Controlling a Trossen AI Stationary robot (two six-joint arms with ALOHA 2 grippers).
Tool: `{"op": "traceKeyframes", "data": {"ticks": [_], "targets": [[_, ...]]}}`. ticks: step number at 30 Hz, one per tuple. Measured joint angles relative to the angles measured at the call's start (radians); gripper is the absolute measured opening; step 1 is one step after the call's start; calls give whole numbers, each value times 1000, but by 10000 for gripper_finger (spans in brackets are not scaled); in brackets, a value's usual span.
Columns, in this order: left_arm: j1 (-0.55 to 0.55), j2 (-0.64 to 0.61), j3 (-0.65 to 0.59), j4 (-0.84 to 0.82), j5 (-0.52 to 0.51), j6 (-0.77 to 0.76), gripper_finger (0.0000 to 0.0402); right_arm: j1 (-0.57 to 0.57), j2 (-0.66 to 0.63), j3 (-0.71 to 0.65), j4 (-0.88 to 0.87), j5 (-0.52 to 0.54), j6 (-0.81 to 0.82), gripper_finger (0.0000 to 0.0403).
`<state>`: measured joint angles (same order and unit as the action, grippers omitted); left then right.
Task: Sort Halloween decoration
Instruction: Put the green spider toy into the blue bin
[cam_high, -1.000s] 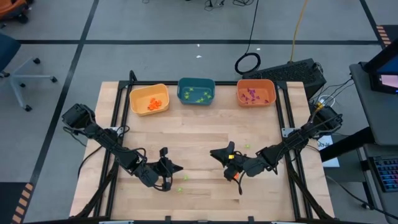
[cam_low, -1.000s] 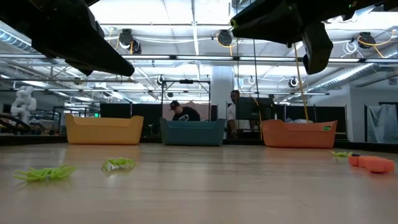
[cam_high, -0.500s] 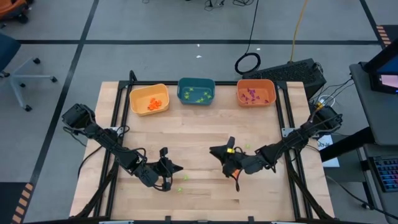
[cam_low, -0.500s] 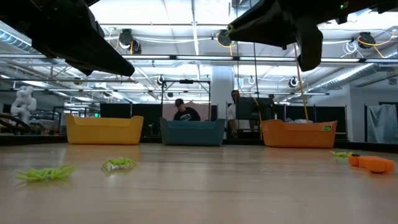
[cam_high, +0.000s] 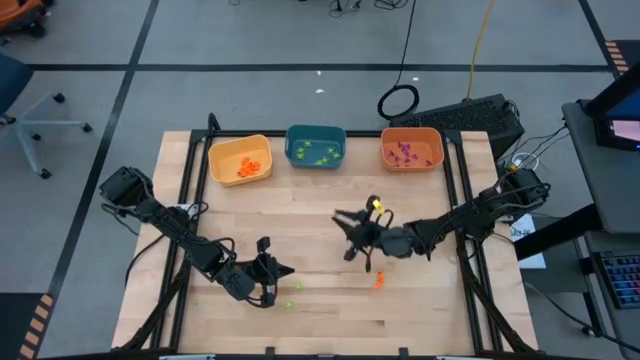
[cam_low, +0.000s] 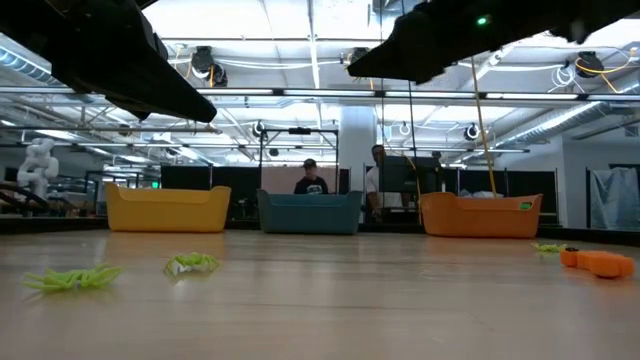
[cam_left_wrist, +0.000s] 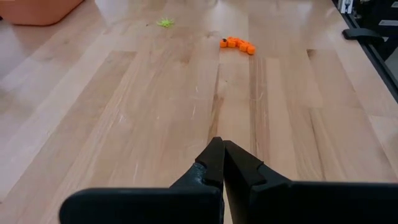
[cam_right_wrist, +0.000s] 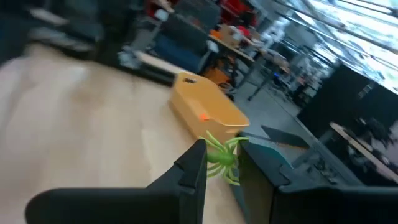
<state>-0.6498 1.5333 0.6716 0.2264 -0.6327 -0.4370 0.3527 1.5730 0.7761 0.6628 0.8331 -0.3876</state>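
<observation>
**A:** Where is the green spider (cam_right_wrist: 222, 157) against the teal bin (cam_high: 316, 146)?

**B:** Pinched between the fingers of the right gripper (cam_high: 352, 236), in the air above the table (cam_high: 300, 215); the teal bin lies beyond it, toward the far edge and a little to the left arm's side; the right arm is plainly the nearer one, and I judge the carry runs that way, since green pieces already lie in that bin.

**A:** And the spider itself?

**B:** Light green, thin splayed legs poking out on both sides of the fingers; soft-looking, and far smaller than the gripper.

**A:** The other arm?

**B:** The left gripper (cam_high: 262, 272) waits nearer the front edge than the bin, its fingers pressed together on nothing; two more green trinkets (cam_low: 190, 263) lie just beside it.

**A:** Anything else loose?

**B:** An orange piece (cam_high: 379, 281) on the wood, on the near side of the right gripper, well apart from the teal bin; the yellow bin (cam_high: 240, 159) stands just beside the teal one.
</observation>
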Motion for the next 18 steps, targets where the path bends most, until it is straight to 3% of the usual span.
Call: {"op": "traceKeyframes", "data": {"ticks": [9, 18], "targets": [[0, 0, 0, 0, 0, 0, 6, -210, 0, 40, 48, -13, 104, 63], [0, 0, 0, 0, 0, 1, 6, -507, -1, 182, -227, -278, 260, 63]]}}
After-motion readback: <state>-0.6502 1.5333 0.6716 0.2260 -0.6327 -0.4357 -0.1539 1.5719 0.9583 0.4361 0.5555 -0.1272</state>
